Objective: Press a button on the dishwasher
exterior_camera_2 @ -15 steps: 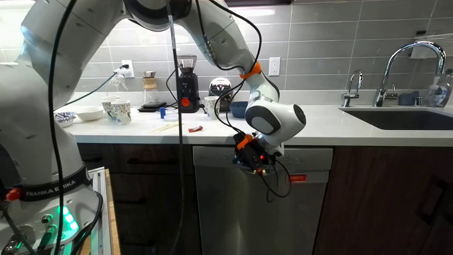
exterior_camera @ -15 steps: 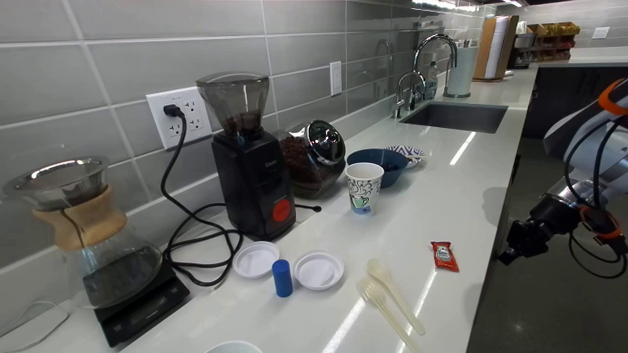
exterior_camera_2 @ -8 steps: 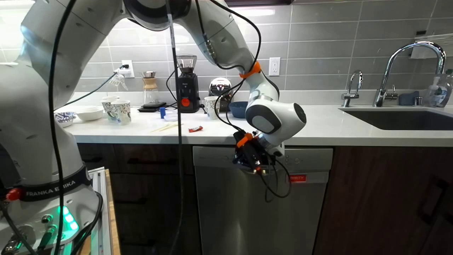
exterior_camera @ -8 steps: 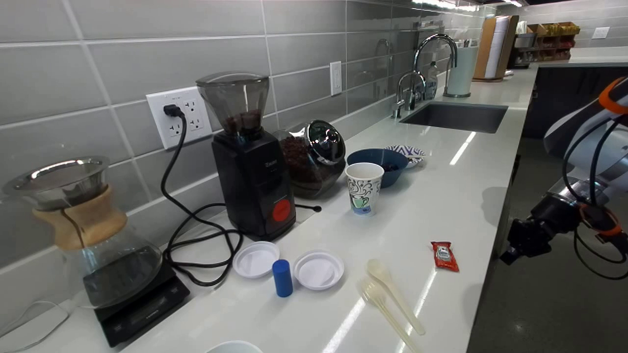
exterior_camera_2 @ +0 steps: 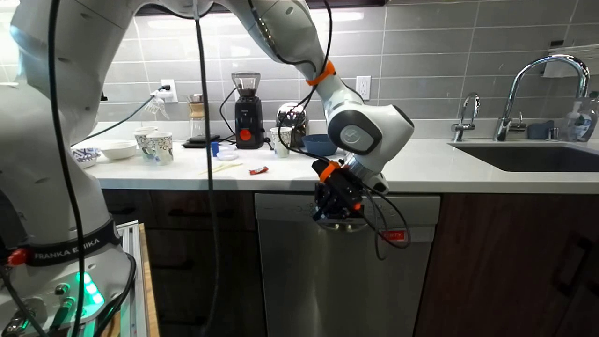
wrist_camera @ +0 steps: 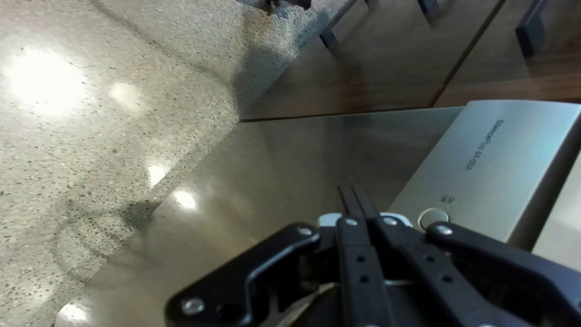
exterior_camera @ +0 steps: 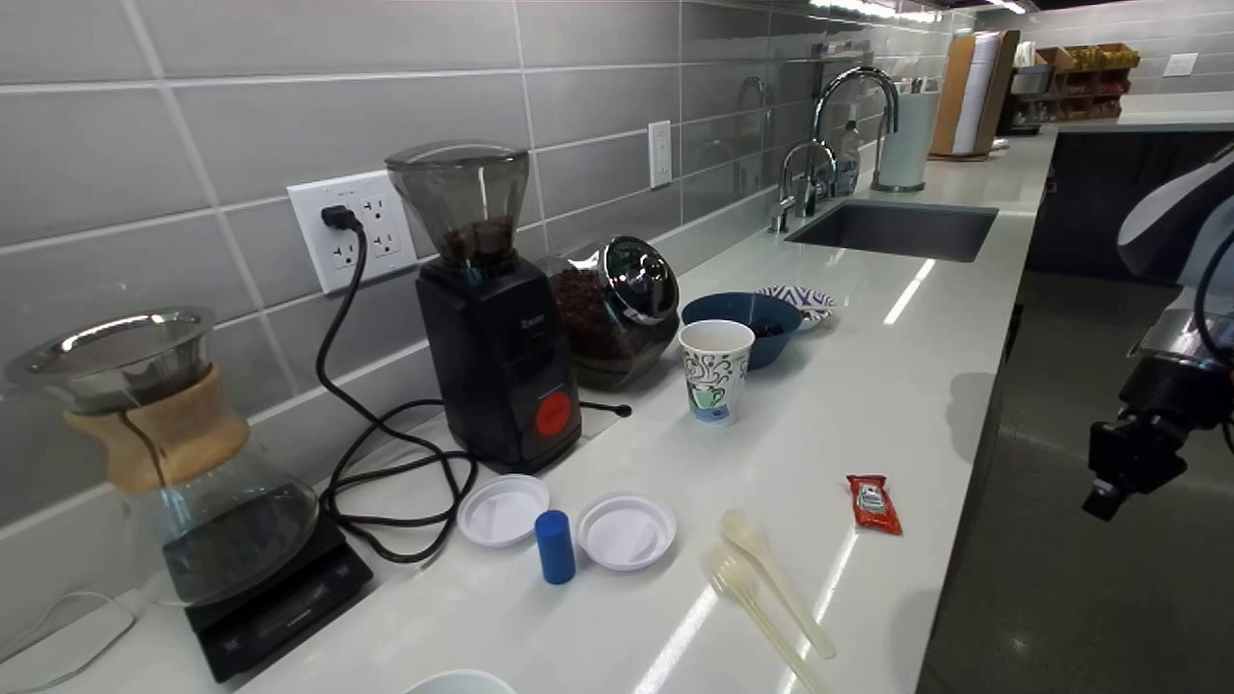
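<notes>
Dishwasher [exterior_camera_2: 346, 281]: grey, flat-fronted, steel.
Button [wrist_camera: 431, 218]: round, silver, metal; no contact; press likely left, though unconfirmed.
Pincer [wrist_camera: 352, 189]: mine, black metal, closed, empty.

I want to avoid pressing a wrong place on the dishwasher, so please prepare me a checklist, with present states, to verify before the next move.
1. The gripper closed for pushing: ok; its fingers lie together, nothing seen between them.
2. A round button in sight: ok; the wrist view shows it.
3. The fingers aimed at the round button: not ok; their tips appear left of it in the wrist view.
4. The dishwasher shut: ok; its front looks closed in an exterior view.
5. Hanging cables clear of the dishwasher: cannot tell; one crosses in front of the red sign.
</notes>
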`<state>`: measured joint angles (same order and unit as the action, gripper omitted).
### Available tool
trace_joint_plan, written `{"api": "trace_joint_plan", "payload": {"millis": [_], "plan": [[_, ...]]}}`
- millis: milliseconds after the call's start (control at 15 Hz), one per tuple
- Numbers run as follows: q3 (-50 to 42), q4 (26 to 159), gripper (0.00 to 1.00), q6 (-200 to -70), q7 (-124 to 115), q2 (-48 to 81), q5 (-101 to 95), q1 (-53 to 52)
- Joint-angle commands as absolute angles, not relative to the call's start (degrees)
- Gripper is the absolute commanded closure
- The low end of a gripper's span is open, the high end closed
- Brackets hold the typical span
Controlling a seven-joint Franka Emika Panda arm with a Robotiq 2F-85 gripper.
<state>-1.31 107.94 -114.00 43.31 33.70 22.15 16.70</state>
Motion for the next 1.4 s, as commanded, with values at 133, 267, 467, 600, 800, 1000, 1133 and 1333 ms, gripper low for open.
{"api": "trace_joint_plan", "payload": {"millis": [133,267,467,600,800,1000,1133,1333], "plan": [[-1.42,120.43,0.66,-115.19,43.65,18.12,16.04,14.95],[-1.76,125.12,0.53,-115.87,43.74,11.69,15.09,14.03],[-2.44,131.24,0.32,-117.93,44.67,1.82,14.43,12.76],[-3.24,134.17,0.18,-118.57,44.75,-4.70,13.18,11.86],[-4.62,137.55,0.01,-118.38,43.97,-14.74,8.73,10.48],[-5.97,138.55,0.02,-118.65,42.90,-22.53,3.25,9.71],[-7.36,139.18,0.00,-119.91,43.29,-27.23,1.83,9.21],[-9.52,136.80,0.00,-119.47,44.21,-26.53,2.39,7.44]]}}
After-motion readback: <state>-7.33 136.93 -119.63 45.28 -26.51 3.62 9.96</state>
